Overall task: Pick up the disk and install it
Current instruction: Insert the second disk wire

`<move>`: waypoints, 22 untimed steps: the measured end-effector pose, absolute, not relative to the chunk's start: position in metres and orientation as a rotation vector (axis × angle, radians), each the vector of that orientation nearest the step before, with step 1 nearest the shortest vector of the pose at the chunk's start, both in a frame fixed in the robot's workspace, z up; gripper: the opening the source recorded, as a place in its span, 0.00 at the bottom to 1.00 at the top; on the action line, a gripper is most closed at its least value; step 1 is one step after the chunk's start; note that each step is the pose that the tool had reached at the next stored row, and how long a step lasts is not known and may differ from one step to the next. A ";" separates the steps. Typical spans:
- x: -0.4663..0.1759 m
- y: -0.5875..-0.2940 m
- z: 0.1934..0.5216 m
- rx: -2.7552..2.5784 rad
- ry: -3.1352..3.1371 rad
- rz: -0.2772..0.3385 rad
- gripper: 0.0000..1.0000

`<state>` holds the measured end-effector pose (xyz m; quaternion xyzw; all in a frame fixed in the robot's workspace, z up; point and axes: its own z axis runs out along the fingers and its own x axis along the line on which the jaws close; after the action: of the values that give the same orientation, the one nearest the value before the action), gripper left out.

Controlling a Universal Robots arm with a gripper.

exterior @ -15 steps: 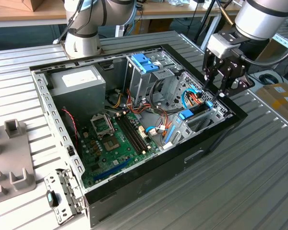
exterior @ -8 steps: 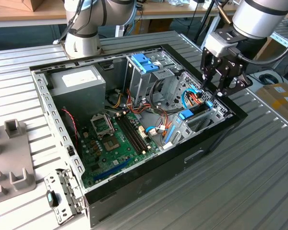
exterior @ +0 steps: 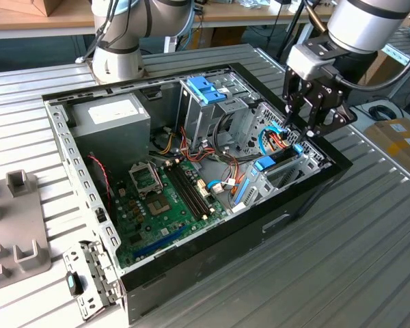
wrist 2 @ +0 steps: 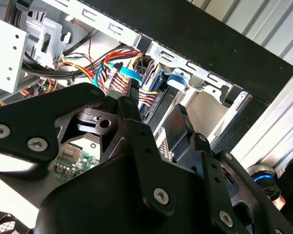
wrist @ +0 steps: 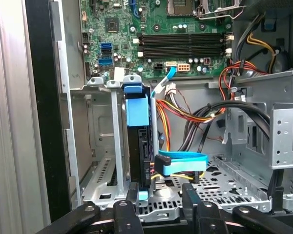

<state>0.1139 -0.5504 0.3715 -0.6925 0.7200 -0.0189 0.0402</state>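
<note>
On the ribbed grey metal tabletop lies an open black desktop computer case on its side, interior exposed. Within it, at the exterior view's right end, a silver sheet-metal drive bay holds the disk, a flat hard drive with a blue plastic frame, standing on edge in a slot of the bay. A flat light-blue data cable with a black connector sits just beside the disk's end, though whether it is plugged in cannot be judged from these angles.

The black two-fingered gripper hangs over that bay. Its jaws stand apart and grip nothing; in the first wrist view the two fingertips flank the end of the disk, near it but with no contact discernible.

Elsewhere in the case: a green motherboard with black memory slots on the floor of the case, a large grey box-shaped power supply with a white label at the far corner, and a second metal drive cage topped by a blue plastic latch. A bundle of red, yellow and orange wires runs between the cages and crowds the space beside the disk's bay.

Outside the case, at the exterior view's left, a grey moulded fixture block and a loose perforated metal bracket rest on the tabletop.
</note>
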 end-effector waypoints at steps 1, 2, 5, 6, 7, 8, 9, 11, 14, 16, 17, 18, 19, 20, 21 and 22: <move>0.113 -0.550 0.372 -2.122 2.206 -0.058 0.48; 0.110 -0.550 0.372 -2.122 2.206 -0.058 0.48; 0.104 -0.550 0.372 -2.121 2.206 -0.059 0.48; 0.102 -0.550 0.372 -2.121 2.205 -0.059 0.48; 0.101 -0.550 0.372 -2.121 2.205 -0.059 0.48; 0.099 -0.550 0.372 -2.121 2.206 -0.059 0.48; 0.098 -0.550 0.372 -2.121 2.205 -0.059 0.48; 0.096 -0.550 0.372 -2.121 2.205 -0.059 0.48; 0.096 -0.550 0.372 -2.121 2.205 -0.059 0.48; 0.096 -0.550 0.371 -2.121 2.205 -0.059 0.48; 0.096 -0.550 0.371 -2.121 2.205 -0.059 0.48; 0.096 -0.550 0.371 -2.121 2.205 -0.059 0.48; 0.096 -0.550 0.371 -2.121 2.205 -0.059 0.48; 0.096 -0.550 0.371 -2.121 2.205 -0.059 0.48; 0.096 -0.550 0.371 -2.121 2.205 -0.059 0.48; 0.096 -0.550 0.370 -2.121 2.206 -0.059 0.48</move>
<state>0.0959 -0.5503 0.3705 -0.6925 0.7200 -0.0193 0.0404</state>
